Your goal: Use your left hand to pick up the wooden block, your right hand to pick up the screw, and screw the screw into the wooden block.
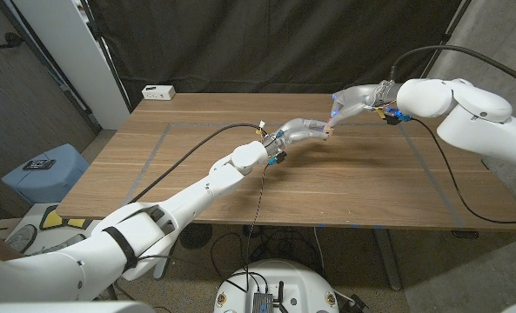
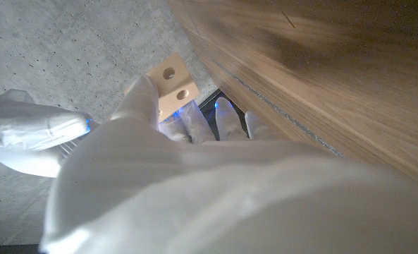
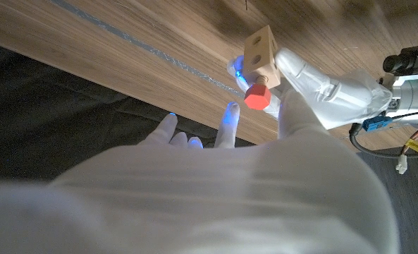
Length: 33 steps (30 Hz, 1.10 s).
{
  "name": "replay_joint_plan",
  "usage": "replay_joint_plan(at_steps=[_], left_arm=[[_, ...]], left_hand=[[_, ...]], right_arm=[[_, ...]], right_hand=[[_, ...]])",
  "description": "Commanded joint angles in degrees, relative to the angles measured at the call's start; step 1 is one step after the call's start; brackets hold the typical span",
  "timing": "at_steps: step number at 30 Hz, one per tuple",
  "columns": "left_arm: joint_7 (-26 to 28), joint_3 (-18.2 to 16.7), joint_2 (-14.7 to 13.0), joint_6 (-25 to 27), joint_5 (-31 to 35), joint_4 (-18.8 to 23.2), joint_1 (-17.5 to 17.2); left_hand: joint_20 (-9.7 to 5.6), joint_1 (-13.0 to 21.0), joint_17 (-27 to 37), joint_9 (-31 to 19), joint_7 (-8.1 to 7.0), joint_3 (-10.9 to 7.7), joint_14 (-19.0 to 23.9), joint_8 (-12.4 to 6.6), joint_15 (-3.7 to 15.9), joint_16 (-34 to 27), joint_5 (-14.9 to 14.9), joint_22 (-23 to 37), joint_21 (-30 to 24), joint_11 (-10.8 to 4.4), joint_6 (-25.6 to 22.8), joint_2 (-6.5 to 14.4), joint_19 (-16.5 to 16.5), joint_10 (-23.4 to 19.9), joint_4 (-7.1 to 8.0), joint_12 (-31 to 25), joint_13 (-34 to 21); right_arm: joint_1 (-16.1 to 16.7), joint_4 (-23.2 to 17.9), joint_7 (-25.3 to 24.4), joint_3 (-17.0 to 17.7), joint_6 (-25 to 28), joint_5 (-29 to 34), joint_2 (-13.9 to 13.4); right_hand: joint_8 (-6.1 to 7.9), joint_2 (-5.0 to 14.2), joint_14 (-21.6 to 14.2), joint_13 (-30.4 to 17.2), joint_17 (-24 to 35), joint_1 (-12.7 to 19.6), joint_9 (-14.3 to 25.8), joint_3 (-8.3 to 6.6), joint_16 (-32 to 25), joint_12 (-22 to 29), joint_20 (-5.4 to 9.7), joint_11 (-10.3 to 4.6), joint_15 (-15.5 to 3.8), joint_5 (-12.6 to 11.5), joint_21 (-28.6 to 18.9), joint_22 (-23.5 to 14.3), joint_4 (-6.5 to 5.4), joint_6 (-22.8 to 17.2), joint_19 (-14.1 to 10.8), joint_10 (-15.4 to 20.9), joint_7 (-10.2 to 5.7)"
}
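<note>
My left hand (image 1: 299, 133) holds a small pale wooden block (image 1: 329, 130) up over the middle of the table; its fingers (image 2: 142, 99) grip the block (image 2: 172, 86), whose face shows two round holes. A red-headed screw (image 3: 256, 97) sticks out of the block (image 3: 259, 51). My right hand (image 1: 355, 98) reaches in from the right, just beyond the block. Its fingers (image 3: 230, 116) are spread beside the red head, one fingertip a small gap away from it. In the right wrist view my left hand (image 3: 335, 92) comes in from the side onto the block.
The wooden table (image 1: 240, 187) carries grey tape lines (image 1: 153, 165). A white power strip (image 1: 158, 91) lies at its far left corner. A blue bin (image 1: 44, 174) stands on the floor to the left. Cables (image 1: 449, 187) trail from both arms across the table.
</note>
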<state>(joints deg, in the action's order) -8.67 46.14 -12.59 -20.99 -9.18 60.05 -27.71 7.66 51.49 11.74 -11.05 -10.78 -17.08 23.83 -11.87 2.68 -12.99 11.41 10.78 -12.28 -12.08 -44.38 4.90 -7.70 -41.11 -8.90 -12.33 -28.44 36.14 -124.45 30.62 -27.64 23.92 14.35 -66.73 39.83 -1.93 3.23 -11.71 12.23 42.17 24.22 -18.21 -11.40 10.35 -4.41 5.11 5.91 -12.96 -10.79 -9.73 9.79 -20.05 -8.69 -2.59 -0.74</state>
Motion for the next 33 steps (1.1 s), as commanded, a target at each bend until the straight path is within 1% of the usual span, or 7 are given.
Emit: replay_joint_plan(at_steps=[1, 9, 15, 16, 19, 27, 33], left_arm=[[0.31, 0.07, -0.43, 0.05, 0.47, 1.19, -0.57], [0.32, 0.07, -0.64, 0.14, 0.57, 1.78, -0.79], [0.24, 0.06, -0.6, 0.15, 0.55, 1.68, -0.74], [0.17, 0.06, -0.54, 0.11, 0.49, 1.53, -0.69], [-0.03, 0.1, -0.38, -0.09, 0.46, 1.08, -0.49], [-0.72, 0.23, 0.26, -0.69, 0.2, -0.45, 0.19], [-0.95, 0.3, 0.52, -0.89, 0.16, -1.12, 0.47]], left_hand=[[-0.32, 0.09, 0.06, -0.33, -0.05, 0.1, 0.52, -0.28, 3.4, -0.32, 0.4, 0.1, -0.16, -0.28, -0.5, 0.19, -0.41, -0.19, 0.22, -0.13, -0.1], [-0.33, 0.13, 0.08, -0.33, -0.09, 0.09, 0.47, -0.32, 3.39, -0.32, 0.4, 0.1, -0.15, -0.3, -0.6, 0.23, -0.4, -0.18, 0.21, -0.12, -0.1], [-0.3, 0.11, 0.1, -0.33, -0.07, 0.08, 0.46, -0.32, 3.36, -0.32, 0.41, 0.1, -0.14, -0.29, -0.61, 0.3, -0.38, -0.12, 0.25, -0.1, -0.09], [-0.31, 0.11, 0.09, -0.33, -0.06, 0.09, 0.48, -0.32, 3.38, -0.32, 0.4, 0.1, -0.14, -0.29, -0.6, 0.28, -0.39, -0.12, 0.25, -0.09, -0.09], [-0.35, 0.08, 0.08, -0.33, -0.16, 0.1, 0.46, -0.34, 3.37, -0.31, 0.4, 0.1, -0.14, -0.29, -0.65, 0.25, -0.4, -0.17, 0.26, -0.12, -0.09], [-0.39, 0.06, 0.09, -0.32, -0.06, 0.12, 0.49, -0.33, 3.43, -0.31, 0.4, 0.1, -0.14, -0.3, -0.63, 0.23, -0.4, -0.24, 0.26, -0.14, -0.09], [-0.37, 0.08, 0.09, -0.32, 0.01, 0.07, 0.41, -0.33, 3.4, -0.27, 0.41, 0.1, -0.14, -0.28, -0.62, 0.33, -0.41, -0.16, 0.28, -0.11, -0.08]], right_arm=[[1.01, -0.03, -1.75, 1.04, -1.78, -1.54, -0.74], [0.96, 0.21, -2.34, 0.75, -1.79, -1.23, -0.35], [0.79, 0.61, -2.35, 0.43, -2.03, -1.06, -0.08], [0.75, 0.68, -2.3, 0.36, -2.03, -1.0, -0.06], [0.79, 0.88, -2.44, 0.28, -1.94, -0.95, 0.06], [0.88, 1.21, -2.45, 0.18, -1.69, -0.97, 0.06], [0.75, 1.43, -1.82, 0.22, -1.76, -1.54, -0.12]], right_hand=[[-0.22, 0.35, 0.14, -0.2, -0.1, 2.47, -0.61, -1.63, -0.14, 0.57, -0.16, 0.09, 0.09, -1.16, -0.21, -0.13, 0.44, -0.99, -0.22, -0.63, -1.22], [-0.15, 0.3, -0.3, -0.18, -0.23, 4.53, -1.55, -2.82, -0.32, 0.91, 0.03, -0.22, -0.2, -1.93, -0.33, -0.12, 0.69, -2.75, -0.59, -0.26, -1.61], [0.35, -0.08, -0.39, -0.17, -0.28, 5.78, -2.25, -3.55, -0.37, 1.15, 0.14, -0.33, -0.29, -2.34, -0.35, -0.12, 0.66, -5.11, -0.72, 0.23, -1.5], [0.54, -0.12, -0.43, -0.17, -0.28, 6.07, -2.39, -3.73, -0.38, 1.19, 0.15, -0.34, -0.29, -2.43, -0.36, -0.12, 0.65, -5.78, -0.76, 0.34, -1.79], [0.84, -0.2, -0.62, -0.16, -0.27, 6.66, -2.69, -4.13, -0.48, 1.33, 0.21, -0.41, -0.4, -2.61, -0.41, -0.13, 0.59, -6.92, -0.92, 0.77, -1.81], [1.52, -0.35, -1.01, -0.15, -0.18, 7.47, -3.17, -4.77, -0.66, 1.57, 0.43, -0.31, -0.6, -2.9, -0.49, -0.13, 0.37, -8.96, -1.28, 1.64, -2.0], [1.54, -0.43, -1.03, -0.15, -0.14, 7.62, -3.31, -4.92, -0.68, 1.55, 0.48, -0.28, -0.68, -2.97, -0.5, -0.14, 0.27, -9.02, -1.36, 1.72, -1.98]])
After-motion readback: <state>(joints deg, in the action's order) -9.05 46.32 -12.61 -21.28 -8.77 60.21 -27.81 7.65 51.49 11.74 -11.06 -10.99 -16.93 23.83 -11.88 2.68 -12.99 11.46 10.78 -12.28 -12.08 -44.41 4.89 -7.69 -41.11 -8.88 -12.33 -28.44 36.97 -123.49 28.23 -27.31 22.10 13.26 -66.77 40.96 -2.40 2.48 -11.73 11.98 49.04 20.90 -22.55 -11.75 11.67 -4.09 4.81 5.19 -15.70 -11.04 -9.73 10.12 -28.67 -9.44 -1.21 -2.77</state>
